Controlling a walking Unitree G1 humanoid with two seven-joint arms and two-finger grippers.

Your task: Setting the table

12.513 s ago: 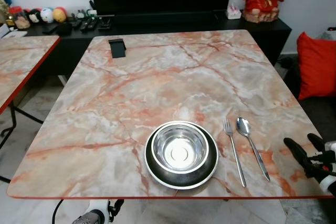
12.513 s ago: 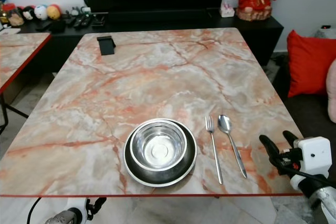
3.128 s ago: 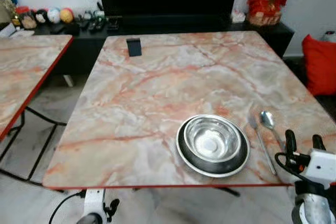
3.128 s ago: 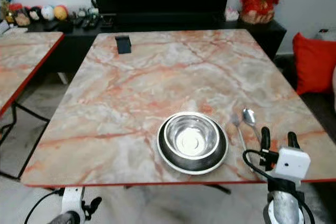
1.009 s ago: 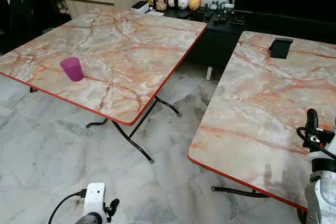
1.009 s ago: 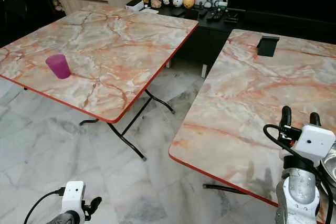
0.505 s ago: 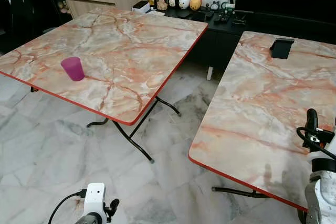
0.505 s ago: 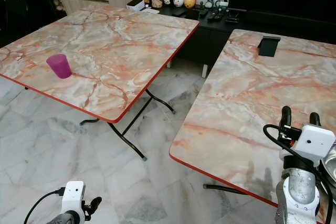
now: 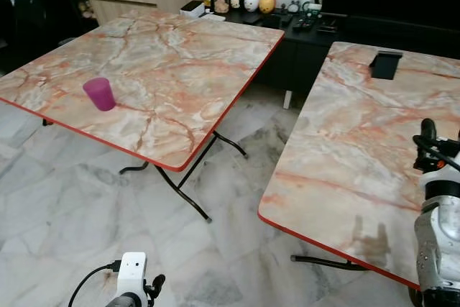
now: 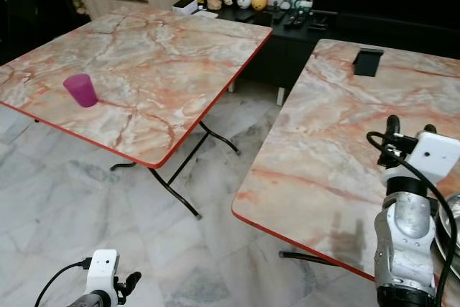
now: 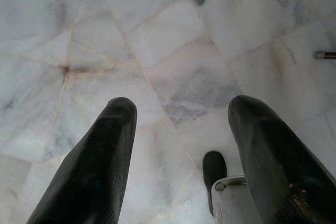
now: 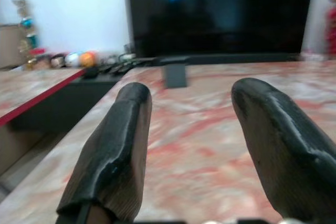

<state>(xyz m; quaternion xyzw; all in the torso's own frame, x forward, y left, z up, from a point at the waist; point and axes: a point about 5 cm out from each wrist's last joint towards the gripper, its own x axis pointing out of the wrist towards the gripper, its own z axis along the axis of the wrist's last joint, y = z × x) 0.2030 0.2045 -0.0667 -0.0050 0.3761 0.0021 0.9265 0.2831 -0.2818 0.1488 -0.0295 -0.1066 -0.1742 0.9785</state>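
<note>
The pink cup (image 9: 98,94) stands upright on the far-left marble surface (image 9: 165,55), close to that surface's near red edge and well apart from everything else. It looks like a small plastic tumbler — light, stiff, likely a bit slick, and easy to tip with a clumsy nudge. My guess is the safest hold is across the middle of its wall, fingers on either side, squeezing gently so it doesn't pop out.

The right end effector (image 10: 407,133) is raised over the right-hand surface (image 10: 338,113), fingers spread wide and holding nothing; its wrist view looks along the marble toward a small black stand (image 12: 175,75). The left end effector (image 11: 178,156) hangs low over the marble floor (image 9: 86,199), also spread wide and empty.

Room to move: there's an open lane of floor between the two surfaces, though the left one's black folding legs (image 9: 183,185) splay into it — something to keep clear of. The cup sits close to the near edge, so a reach from the floor side looks short, but a push could send it off that edge. A dark cabinet (image 9: 302,41) with small ornaments closes off the far end.
</note>
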